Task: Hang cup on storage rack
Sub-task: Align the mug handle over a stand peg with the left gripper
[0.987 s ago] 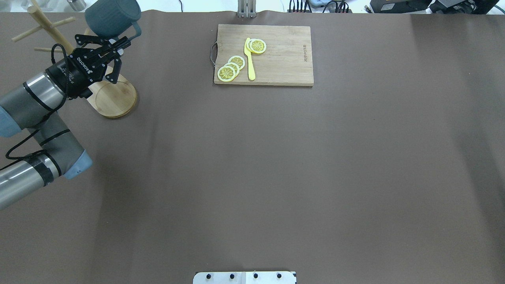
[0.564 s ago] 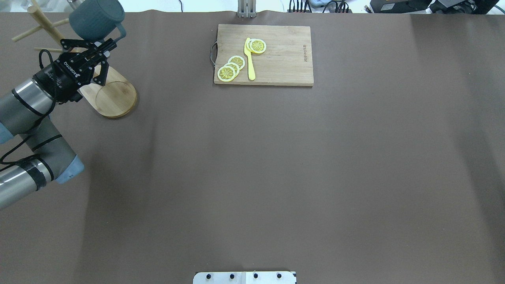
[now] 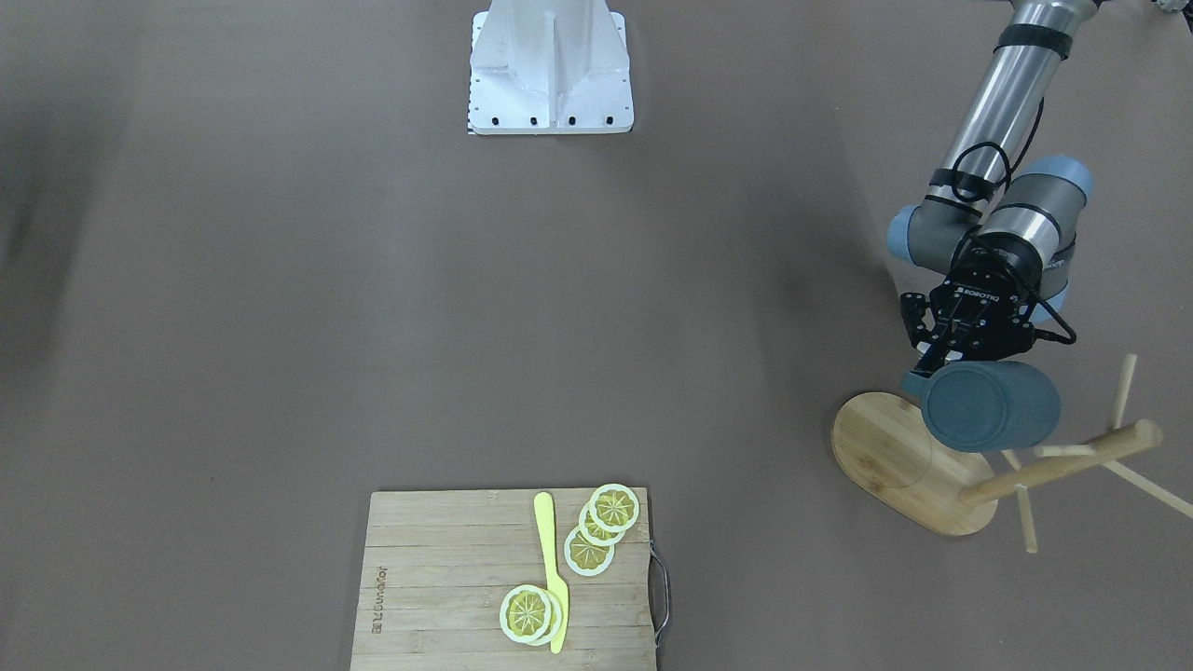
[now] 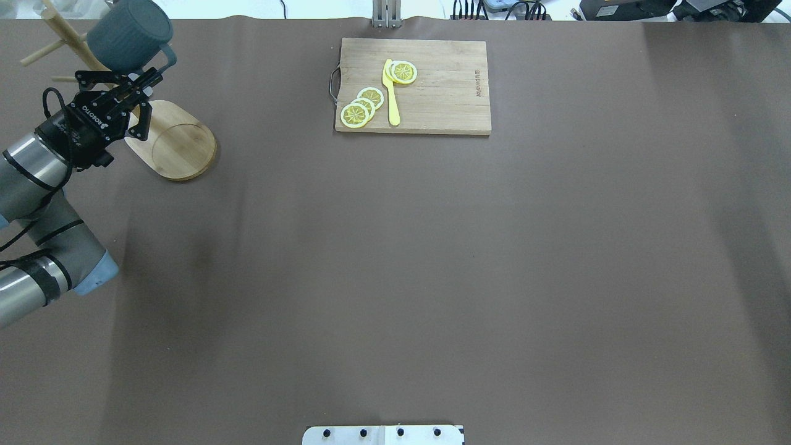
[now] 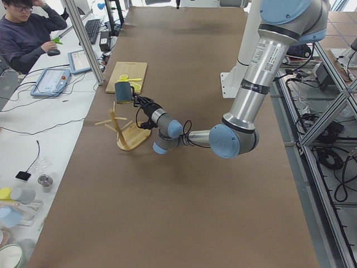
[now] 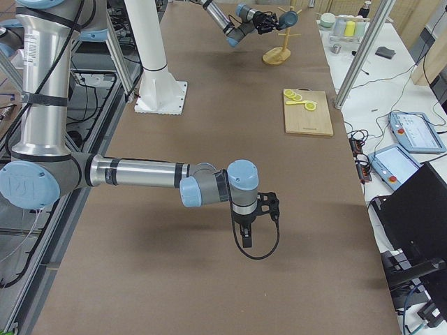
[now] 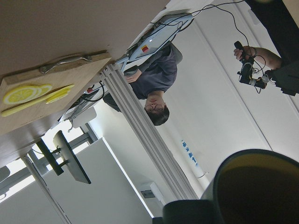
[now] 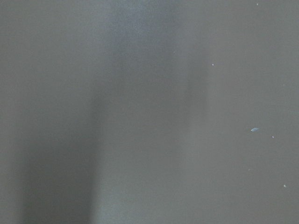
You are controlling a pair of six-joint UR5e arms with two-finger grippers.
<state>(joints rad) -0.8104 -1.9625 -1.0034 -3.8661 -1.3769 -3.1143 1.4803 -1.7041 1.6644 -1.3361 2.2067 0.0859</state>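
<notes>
My left gripper (image 4: 139,77) is shut on the cup (image 4: 126,34), a slate-blue ribbed mug held tipped on its side in the air. The cup hangs over the near end of the storage rack (image 4: 176,139), a bamboo mug tree, close to its post (image 4: 62,31) and pegs. From the front, the cup (image 3: 988,405) sits just under the left gripper (image 3: 935,362) and beside the post (image 3: 1062,466). The left wrist view shows the cup's dark yellowish inside (image 7: 257,186). My right gripper (image 6: 255,209) hovers low over bare table far away; it is open.
A bamboo cutting board (image 4: 445,86) with lemon slices (image 4: 361,108) and a yellow knife (image 4: 391,93) lies at the table's far middle. The robot's white base plate (image 3: 550,70) stands at the near edge. A person (image 5: 28,33) sits at a desk beyond the table.
The left arm has carried the cup to the left, closer to the rack's post and pegs. The rack's base is more uncovered.
</notes>
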